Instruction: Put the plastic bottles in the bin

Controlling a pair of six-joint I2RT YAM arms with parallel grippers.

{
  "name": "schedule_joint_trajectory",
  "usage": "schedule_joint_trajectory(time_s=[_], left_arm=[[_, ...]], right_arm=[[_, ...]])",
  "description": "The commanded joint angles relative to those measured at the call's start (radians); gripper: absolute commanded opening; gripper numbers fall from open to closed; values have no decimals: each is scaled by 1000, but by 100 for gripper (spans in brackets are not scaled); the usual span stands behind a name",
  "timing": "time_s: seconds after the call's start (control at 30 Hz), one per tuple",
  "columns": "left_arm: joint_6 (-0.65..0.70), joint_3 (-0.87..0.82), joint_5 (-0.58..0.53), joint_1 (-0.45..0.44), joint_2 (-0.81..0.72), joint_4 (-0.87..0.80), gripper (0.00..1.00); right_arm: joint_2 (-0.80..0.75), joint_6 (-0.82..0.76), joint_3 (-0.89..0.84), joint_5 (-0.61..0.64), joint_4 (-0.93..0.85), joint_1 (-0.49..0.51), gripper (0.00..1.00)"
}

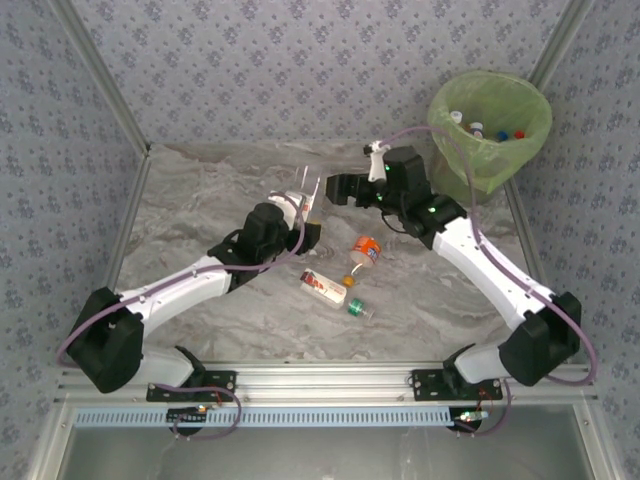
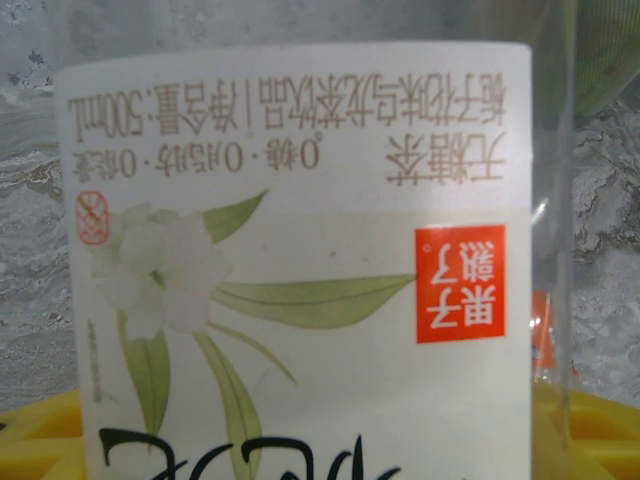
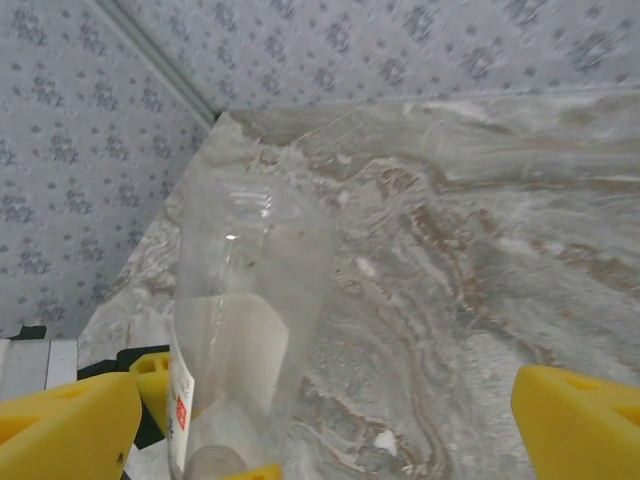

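Top external: held bottle [image 1: 300, 195], loose bottles [image 1: 322, 288], bin [image 1: 505, 165] far-right.

- Clear bottle [image 1: 299, 193], white flower label: upside down between left gripper [image 1: 306, 207] fingers.
- Orange-label bottle [image 1: 365, 250], red-white bottle [image 1: 323, 288], green-capped bottle [image 1: 360, 308]: lying right of it.
- Green-lined bin [image 1: 528, 125], bottles inside: far right.

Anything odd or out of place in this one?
Nothing spilled or broken. One oddity: the white-labelled clear bottle gripped by the left pincer has its label print upside down in the left wrist view, so it is probably held inverted.
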Motion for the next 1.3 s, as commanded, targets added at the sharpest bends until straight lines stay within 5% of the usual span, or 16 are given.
schedule_joint_trajectory(time_s=[0.0, 0.47, 1.1, 1.17, 1.27], left_arm=[[-8, 25, 22, -8, -7, 35, 0], [40, -38, 147, -24, -46, 145, 0], [61, -16, 154, -33, -26, 132, 1], [60, -10, 157, -33, -20, 124, 7], [56, -3, 143, -33, -13, 110, 18]], right_arm=[[33, 51, 51, -6, 46, 29, 97], [154, 97, 85, -87, 136, 28, 89], [145, 95, 28, -77, 176, 15, 13], [135, 88, 17, -76, 188, 14, 0], [118, 88, 4, -81, 198, 9, 0]])
